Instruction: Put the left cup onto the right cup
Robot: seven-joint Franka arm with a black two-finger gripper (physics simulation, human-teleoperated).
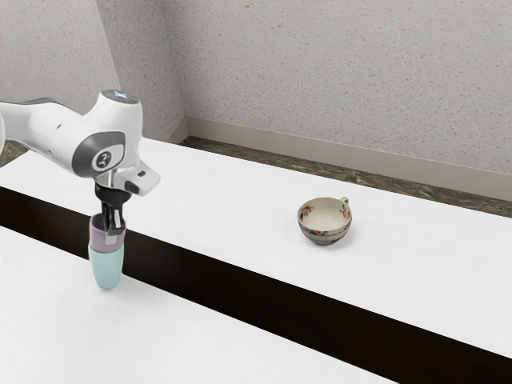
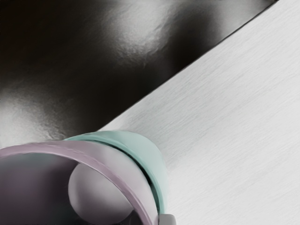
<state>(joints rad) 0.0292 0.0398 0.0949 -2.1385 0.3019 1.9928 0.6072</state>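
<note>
The left cup (image 1: 106, 260) is a tall pink tumbler, nested in a separate teal cup. It stands upright at the exterior view's left, where the dark strip meets the near white surface. My gripper (image 1: 111, 224) comes straight down onto its rim, fingers close together and pinching the rim wall. In the wrist view the pink rim of this cup and the teal wall of the cup (image 2: 140, 154) around it lie right under my hand. Whether the teal cup's base touches the table I cannot tell. Another cup (image 1: 325, 222), a low wide teacup with a floral pattern and small handle, sits on the far white surface.
A wide dark strip (image 1: 264, 300) runs diagonally across the white table (image 1: 416, 264) between the nested cups and the teacup. Grey walls and a baseboard close off the back.
</note>
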